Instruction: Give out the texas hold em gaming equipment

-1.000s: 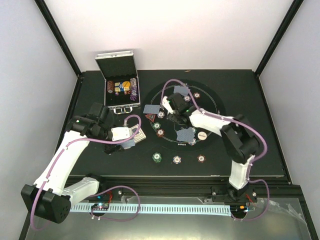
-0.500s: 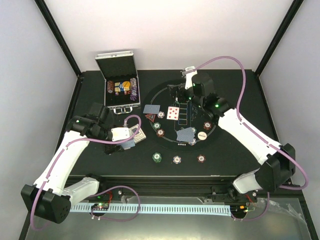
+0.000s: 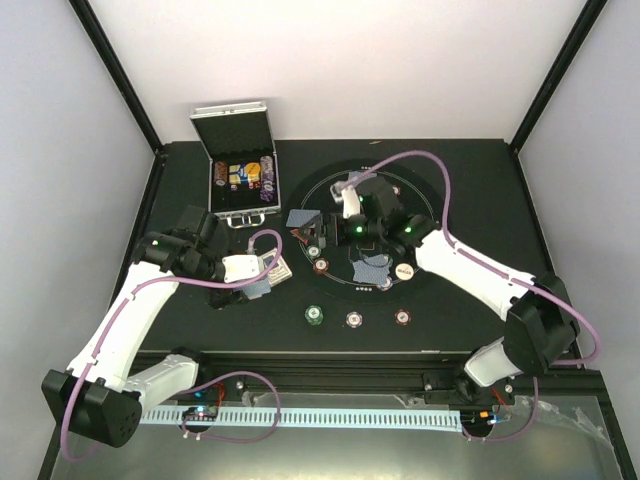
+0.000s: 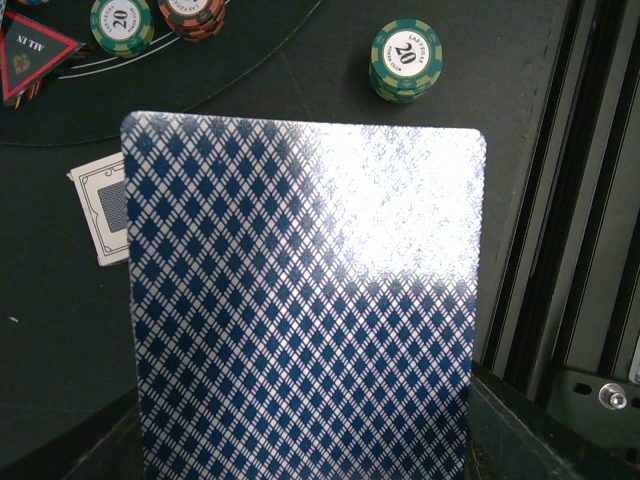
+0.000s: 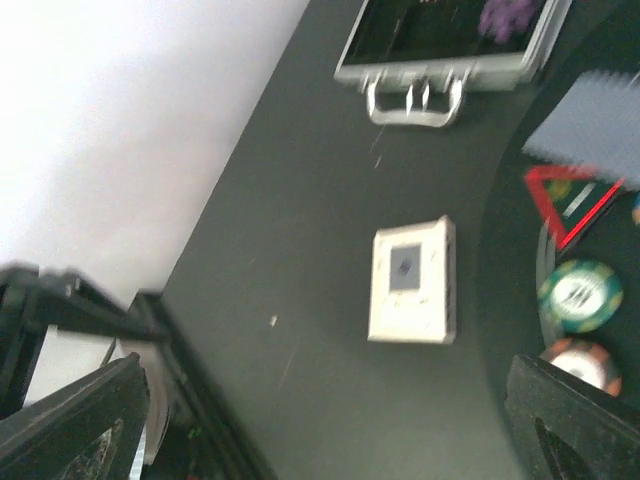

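The left gripper (image 3: 252, 274) is clamped on one short end of a card (image 4: 300, 320), held just beside the deck (image 4: 100, 205). With so thin a grip, the card may slip or flip on release. Its patterned back faces the wrist camera, and its long axis runs straight out from the jaws. Farther off, the right gripper (image 5: 330, 430) gapes wide and empty above the mat (image 3: 430, 200), where it could clip the chips (image 5: 580, 295).
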